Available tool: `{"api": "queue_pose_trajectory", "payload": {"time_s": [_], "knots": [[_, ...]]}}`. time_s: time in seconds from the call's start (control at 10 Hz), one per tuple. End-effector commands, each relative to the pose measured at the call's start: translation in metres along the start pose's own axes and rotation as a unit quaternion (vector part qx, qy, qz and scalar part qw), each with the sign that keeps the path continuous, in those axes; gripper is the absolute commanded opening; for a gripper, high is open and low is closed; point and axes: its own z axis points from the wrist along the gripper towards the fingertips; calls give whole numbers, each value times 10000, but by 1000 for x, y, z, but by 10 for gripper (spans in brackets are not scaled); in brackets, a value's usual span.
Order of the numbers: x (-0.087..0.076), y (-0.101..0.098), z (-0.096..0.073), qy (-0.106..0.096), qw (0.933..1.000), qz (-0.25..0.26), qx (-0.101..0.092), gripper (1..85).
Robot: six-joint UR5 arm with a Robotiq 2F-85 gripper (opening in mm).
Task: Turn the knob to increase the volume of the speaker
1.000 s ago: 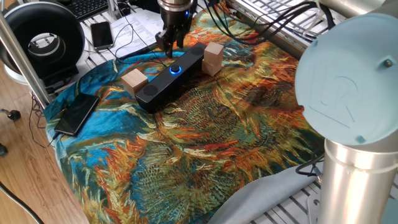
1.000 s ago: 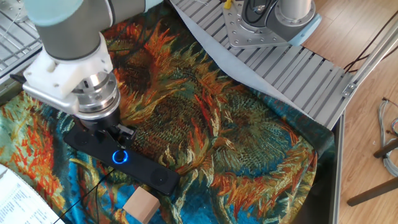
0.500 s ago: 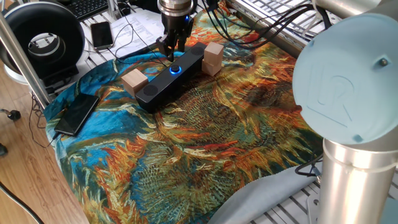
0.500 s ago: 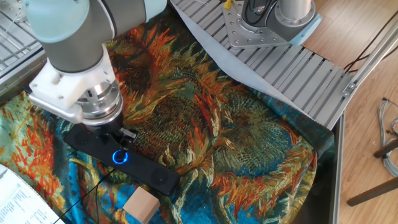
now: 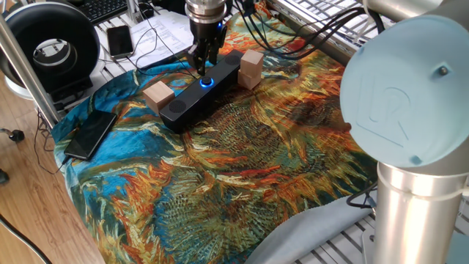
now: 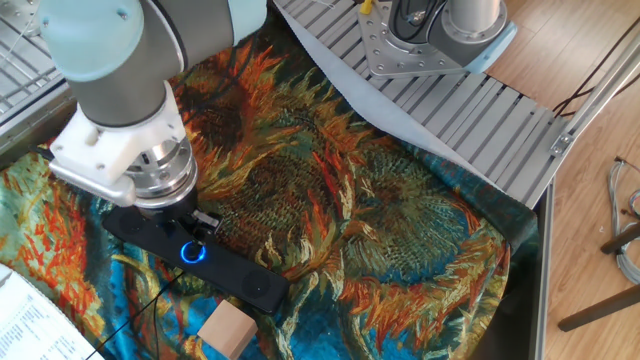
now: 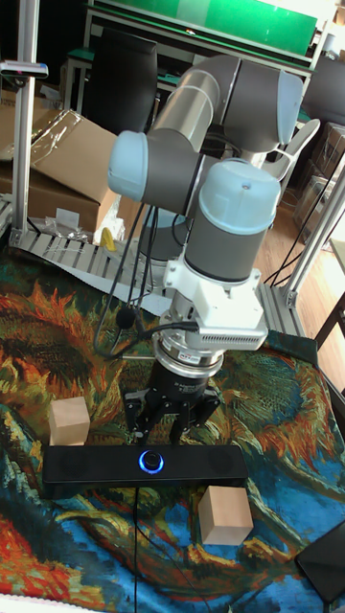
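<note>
Knob glowing; hand fingertips indistinct above

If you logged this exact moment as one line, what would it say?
phase: approach | gripper: open, just above small black blue-ringed knob, not gripping | long black bar speaker: flat on sunflower cloth

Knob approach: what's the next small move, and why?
Probably lower the gripper a little further so its fingers straddle the knob. In the tall fixed view the fingertips hang just above the glowing dial on the speaker, apparently not yet around it.
</note>
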Motion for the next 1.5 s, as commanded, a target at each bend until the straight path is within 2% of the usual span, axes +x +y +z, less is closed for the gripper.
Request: {"api": "queue_pose_trajectory", "payload": {"time_s": [0.0,0.5,0.7,0.8,1.1,1.4], "knots": [[-6,1,9,-90,9999,-66,-61,473],[-12,2,18,-145,9999,-83,-29,470],[-11,0,22,-125,9998,-174,-42,457],[-9,2,23,-114,9997,-176,-116,440],[-4,-1,27,-40,9996,-249,-82,427],[0,-1,30,11,9981,-602,-97,427]]}}
